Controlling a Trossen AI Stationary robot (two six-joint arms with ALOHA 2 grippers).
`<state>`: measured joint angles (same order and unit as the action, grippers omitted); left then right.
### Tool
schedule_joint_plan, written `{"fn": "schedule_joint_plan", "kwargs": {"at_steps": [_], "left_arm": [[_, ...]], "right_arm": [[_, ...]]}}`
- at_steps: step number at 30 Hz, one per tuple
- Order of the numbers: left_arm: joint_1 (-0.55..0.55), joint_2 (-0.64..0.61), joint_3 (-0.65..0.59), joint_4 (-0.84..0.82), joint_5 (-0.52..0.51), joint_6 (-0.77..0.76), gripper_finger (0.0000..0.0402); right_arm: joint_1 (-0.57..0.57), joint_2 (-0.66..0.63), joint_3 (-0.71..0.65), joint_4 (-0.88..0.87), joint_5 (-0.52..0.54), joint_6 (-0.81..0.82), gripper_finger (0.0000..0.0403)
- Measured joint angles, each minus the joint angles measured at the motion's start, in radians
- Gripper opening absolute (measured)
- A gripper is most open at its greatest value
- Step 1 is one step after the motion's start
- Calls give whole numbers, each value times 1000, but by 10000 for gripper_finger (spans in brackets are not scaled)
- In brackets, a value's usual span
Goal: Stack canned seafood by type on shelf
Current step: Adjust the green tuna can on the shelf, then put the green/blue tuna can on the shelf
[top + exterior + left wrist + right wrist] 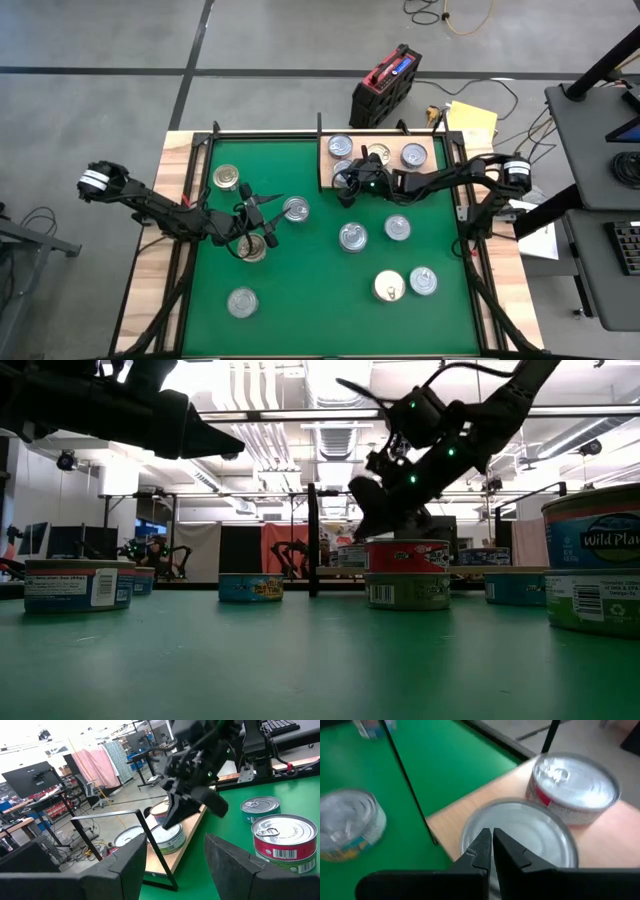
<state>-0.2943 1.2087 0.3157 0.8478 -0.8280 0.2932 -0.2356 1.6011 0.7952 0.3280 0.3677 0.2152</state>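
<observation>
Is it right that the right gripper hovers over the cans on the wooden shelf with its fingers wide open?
Not quite. The right gripper does hover over a silver-lidded can on the wooden shelf, but its fingers are shut, as the right wrist view shows.

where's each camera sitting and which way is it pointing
High view: overhead, straight down on the green mat; both arms show, left pincer and right pincer.
Low view: table height, level across cans into the room; the right arm comes from above.
Left wrist view: past its own open fingers toward the shelf and right arm.
Right wrist view: down past its shut pincer onto a silver can.
Shared: both wrist views show that shelf.
</observation>
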Motion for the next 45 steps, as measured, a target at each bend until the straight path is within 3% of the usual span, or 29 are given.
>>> {"fn": "schedule_joint_plan", "kwargs": {"at_steps": [7,31,40,45], "left_arm": [[0,0,0,-4,0,0,182],[0,0,0,-5,0,0,182],[0,0,0,-5,0,0,182],[0,0,0,-5,0,-6,182]], "right_arm": [[2,57,0,56,11,9,9],[2,57,1,68,9,-44,9],[7,-25,41,-28,9,-51,9],[7,-135,74,-238,18,14,9]]}}
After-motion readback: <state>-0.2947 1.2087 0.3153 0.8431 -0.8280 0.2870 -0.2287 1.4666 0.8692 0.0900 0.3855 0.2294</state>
